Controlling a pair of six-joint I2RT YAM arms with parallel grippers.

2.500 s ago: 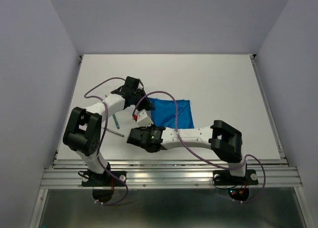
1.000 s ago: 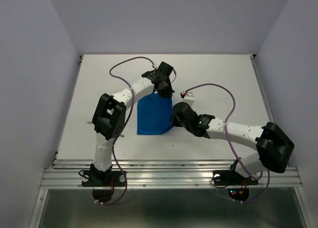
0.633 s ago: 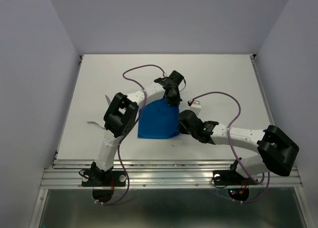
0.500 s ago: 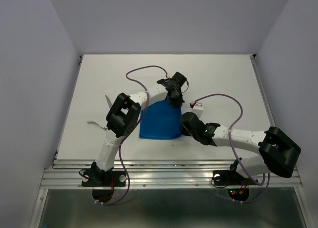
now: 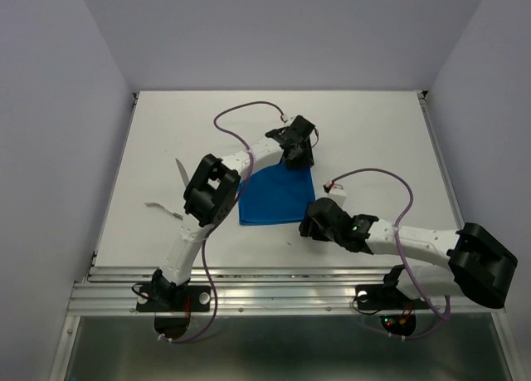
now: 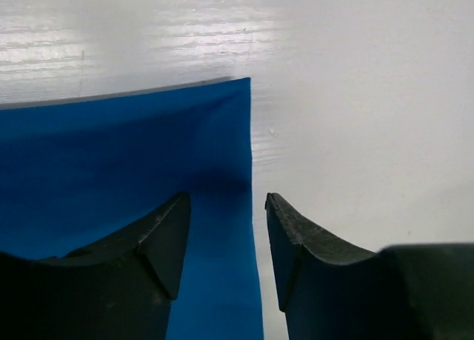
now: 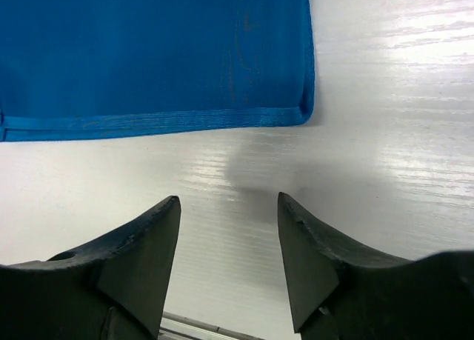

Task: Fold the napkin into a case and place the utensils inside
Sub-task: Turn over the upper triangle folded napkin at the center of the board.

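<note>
Left tool point(image 6: 224, 207) gapes over the smooth, square-cornered blue napkin point(image 6: 111, 147).

White table point(image 5: 373, 132), walled in pale grey, metal rail along near edge: one blue napkin point(image 5: 276, 198), folded to a rough four-sided panel, flat at centre. Left gripper point(image 5: 300, 159) on a far-extended arm, at the napkin's far right corner; right gripper point(image 5: 307, 226) low over the table just beside the near right corner; fingers of both are apart. Two thin pale strips point(image 5: 180, 167), kind indistinct, well left of the napkin.
</note>
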